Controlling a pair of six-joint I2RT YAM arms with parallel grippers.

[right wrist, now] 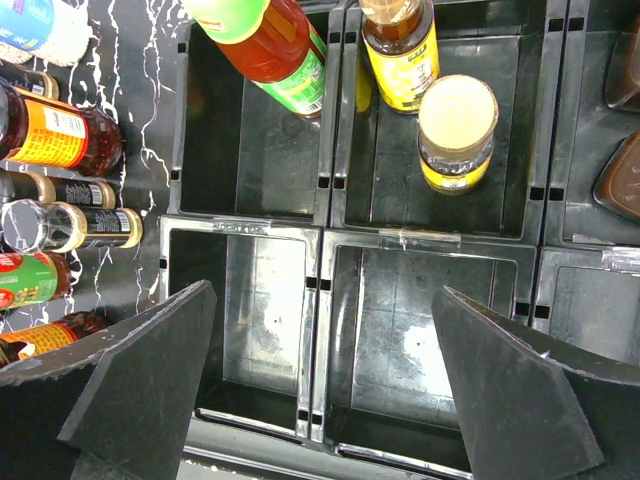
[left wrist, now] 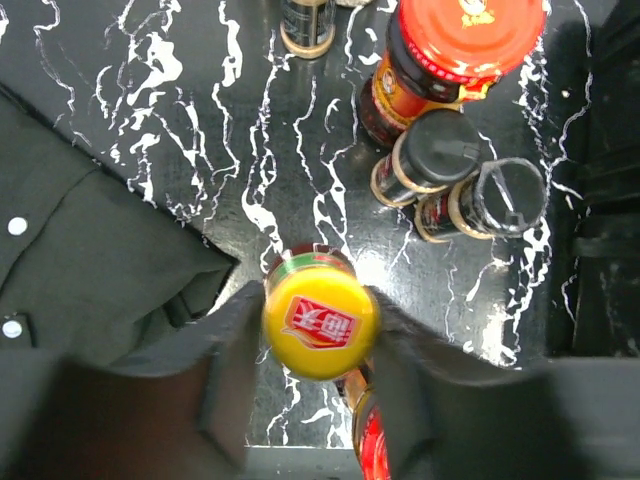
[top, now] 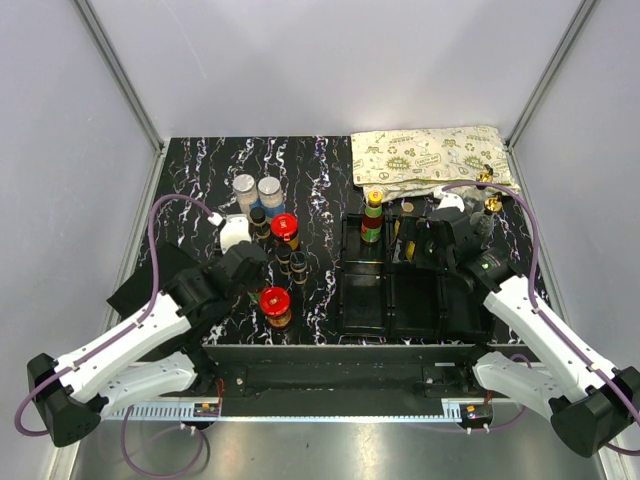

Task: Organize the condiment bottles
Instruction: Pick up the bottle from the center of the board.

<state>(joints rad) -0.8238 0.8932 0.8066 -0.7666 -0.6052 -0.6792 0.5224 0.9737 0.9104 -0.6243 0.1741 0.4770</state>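
the marbled table [top: 200,180] bears condiment bottles [top: 284,226] at left, a compartment tray [top: 388,296] at right, a printed bag [top: 430,158] behind.

free: near tray [right wrist: 322,300] compartments | blocked: far compartments, bottles [right wrist: 400,55] standing | left: bottle cluster [left wrist: 440,150] crowded

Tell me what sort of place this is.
Probably a robot lab cell: plain panel walls in metal framing, two arms bolted to a marbled table, condiment bottles beside a black compartment tray.
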